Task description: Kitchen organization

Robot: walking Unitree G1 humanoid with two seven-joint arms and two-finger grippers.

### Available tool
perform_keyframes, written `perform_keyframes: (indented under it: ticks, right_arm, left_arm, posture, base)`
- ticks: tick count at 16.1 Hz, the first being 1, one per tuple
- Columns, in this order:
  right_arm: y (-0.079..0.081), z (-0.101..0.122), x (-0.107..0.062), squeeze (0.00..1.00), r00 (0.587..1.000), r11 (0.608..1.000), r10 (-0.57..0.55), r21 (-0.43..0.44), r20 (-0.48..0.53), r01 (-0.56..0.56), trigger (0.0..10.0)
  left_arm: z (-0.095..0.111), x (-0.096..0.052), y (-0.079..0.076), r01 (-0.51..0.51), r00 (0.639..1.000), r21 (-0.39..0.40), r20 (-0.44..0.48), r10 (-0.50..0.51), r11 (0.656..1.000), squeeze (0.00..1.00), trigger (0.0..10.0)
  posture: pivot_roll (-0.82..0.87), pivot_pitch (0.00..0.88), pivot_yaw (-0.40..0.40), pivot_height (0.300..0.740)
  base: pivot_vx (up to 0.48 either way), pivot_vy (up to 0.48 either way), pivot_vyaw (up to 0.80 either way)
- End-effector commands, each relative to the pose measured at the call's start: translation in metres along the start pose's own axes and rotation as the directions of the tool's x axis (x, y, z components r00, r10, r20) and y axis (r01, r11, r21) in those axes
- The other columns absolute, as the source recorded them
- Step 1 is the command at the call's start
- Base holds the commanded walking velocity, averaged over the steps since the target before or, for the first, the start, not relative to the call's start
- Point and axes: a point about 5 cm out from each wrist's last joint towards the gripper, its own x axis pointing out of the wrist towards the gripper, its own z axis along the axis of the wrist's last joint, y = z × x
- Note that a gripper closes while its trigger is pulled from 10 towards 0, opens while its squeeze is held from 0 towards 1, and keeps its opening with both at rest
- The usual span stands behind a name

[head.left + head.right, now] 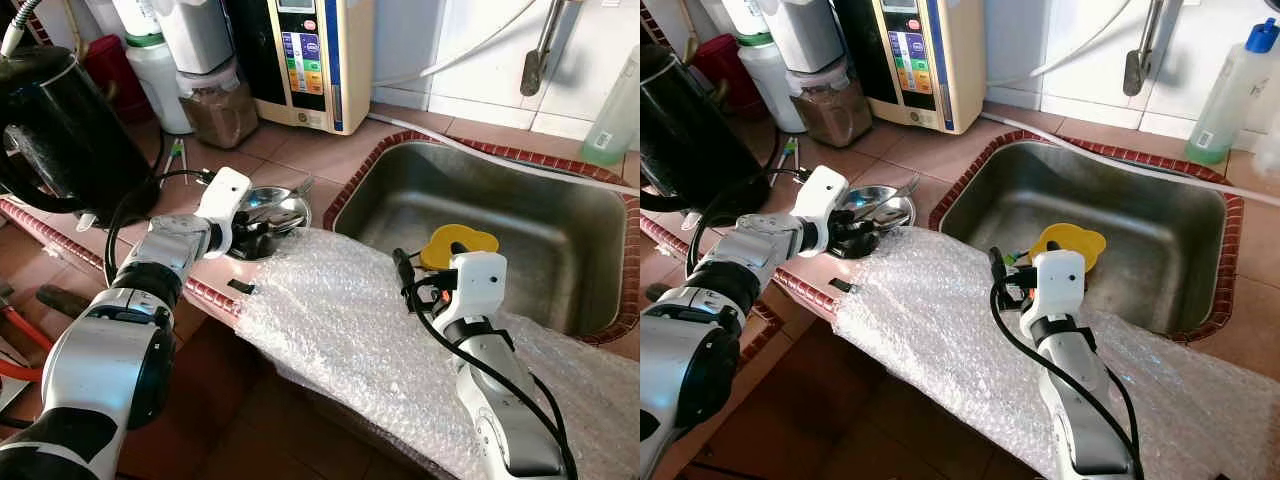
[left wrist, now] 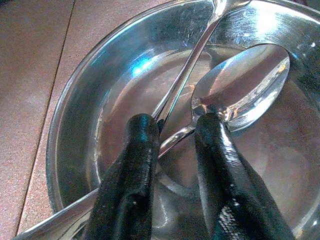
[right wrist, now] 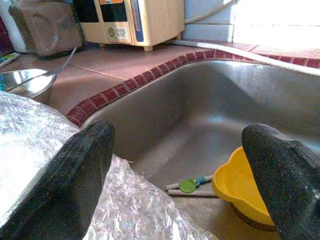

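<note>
Counter (image 1: 300, 150) is terracotta tile, with the steel sink (image 1: 480, 215) sunk in at its right side. Bubble wrap (image 1: 340, 320) drapes over the front edge of the counter, from the sink's near rim down past the edge. Kettle (image 1: 60, 130) sits at the far left, water filter (image 1: 305, 60) at the back edge with jars beside it. Inside the sink: yellow bowl (image 1: 1070, 243) near the front wall, small green utensil (image 3: 189, 185) flat on the bottom just beside it. Steel bowl (image 1: 875, 208) sits on the counter near the front edge, left of the sink, touching the wrap's edge; a spoon (image 2: 240, 85) and a second handle (image 2: 187, 75) lie in it. Left gripper (image 2: 175, 135) is down in that bowl, jaws slightly apart, straddling the spoon's neck, not clamped. Right gripper (image 3: 175, 175) hovers over the sink's front rim, jaws wide apart, holding nothing. Judgement on handling: spoon is light, stiff, polished steel, so slippery against the curved bowl. It'll likely skate or pivot if pinched at the neck; grab mid-handle, square across the flat. The bowl is light too and may slide on the tile when pushed.
</note>
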Motion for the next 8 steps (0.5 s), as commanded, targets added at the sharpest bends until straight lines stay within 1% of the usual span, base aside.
perform_keyframes:
  ticks: [1,6,7,8]
  right_arm:
    - [0.0028,0.0014,-0.0009,0.00,1.000,1.000,0.010,0.006,0.000,-0.010,10.0]
    - [0.0024,0.0006,-0.0009,0.00,1.000,1.000,0.008,0.005,-0.003,-0.008,10.0]
    - [0.0021,0.0007,-0.0005,0.00,1.000,1.000,0.008,0.005,-0.003,-0.008,10.0]
    - [0.0016,0.0007,0.0001,0.00,1.000,1.000,0.008,0.004,-0.003,-0.008,10.0]
  left_arm:
    - [-0.0258,0.0010,-0.0031,0.019,0.995,-0.026,-0.096,-0.021,0.999,0.00,0.0]
    - [-0.0271,0.0011,-0.0036,0.023,0.995,-0.031,-0.100,-0.026,0.999,0.00,0.0]
    - [-0.0262,0.0013,-0.0035,0.016,0.996,-0.035,-0.091,-0.020,0.999,0.00,0.0]
    - [-0.0227,0.0017,-0.0027,-0.005,0.998,-0.046,-0.061,0.002,0.999,0.00,0.0]
  posture:
    - [-0.18,0.080,0.156,0.740]
    - [-0.18,0.080,0.159,0.740]
    - [-0.18,0.079,0.159,0.740]
    - [-0.18,0.077,0.158,0.740]
  base:
    - [0.000,0.000,0.00]
    - [0.000,0.000,0.00]
    - [0.000,0.000,0.00]
    - [0.000,0.000,0.00]
